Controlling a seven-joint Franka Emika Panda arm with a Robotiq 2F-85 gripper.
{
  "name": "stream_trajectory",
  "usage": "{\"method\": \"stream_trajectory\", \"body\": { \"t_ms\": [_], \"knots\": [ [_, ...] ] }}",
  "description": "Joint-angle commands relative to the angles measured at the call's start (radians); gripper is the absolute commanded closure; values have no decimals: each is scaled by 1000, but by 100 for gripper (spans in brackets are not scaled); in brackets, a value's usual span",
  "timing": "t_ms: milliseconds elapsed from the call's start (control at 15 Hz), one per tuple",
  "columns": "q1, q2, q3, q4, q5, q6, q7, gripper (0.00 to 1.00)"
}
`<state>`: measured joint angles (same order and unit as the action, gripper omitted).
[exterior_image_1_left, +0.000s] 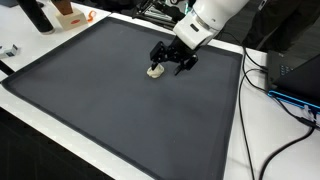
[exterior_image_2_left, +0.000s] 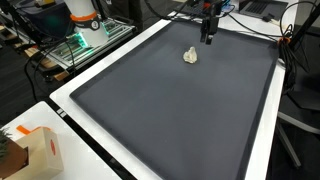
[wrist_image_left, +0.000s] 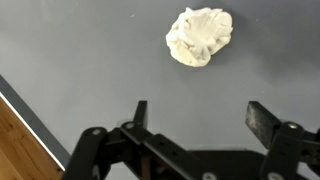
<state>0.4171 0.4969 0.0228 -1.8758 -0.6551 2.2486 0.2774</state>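
A dark mat (exterior_image_1_left: 100, 90) covered the white counter (exterior_image_2_left: 100, 66). Cables (exterior_image_1_left: 262, 85) trailed along one side and a cardboard box (exterior_image_2_left: 36, 150) sat at a corner, both well apart from a crumpled white lump (wrist_image_left: 199, 36). The lump lay on the mat near one edge, roundish, with no clear long axis. The gripper (wrist_image_left: 200, 115) hovered just beside it, jaws spread wide.

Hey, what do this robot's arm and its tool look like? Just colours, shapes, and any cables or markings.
The arm is glossy white, built from rounded, tube-like segments. The tool at its end is matte black, with two straight fingers carried on angular, hinged linkage bars. A small black marking shows on the arm, but no cables on the arm itself can be made out at this picture size.
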Motion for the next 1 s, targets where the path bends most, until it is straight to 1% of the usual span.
{"method": "stream_trajectory", "body": {
  "t_ms": [0,600,933],
  "knots": [
    [0,-46,15,-79,-53,-6,57,0],
    [0,-49,34,-122,-88,-15,127,0],
    [-15,-61,46,-143,-67,-1,128,0]
  ]
}}
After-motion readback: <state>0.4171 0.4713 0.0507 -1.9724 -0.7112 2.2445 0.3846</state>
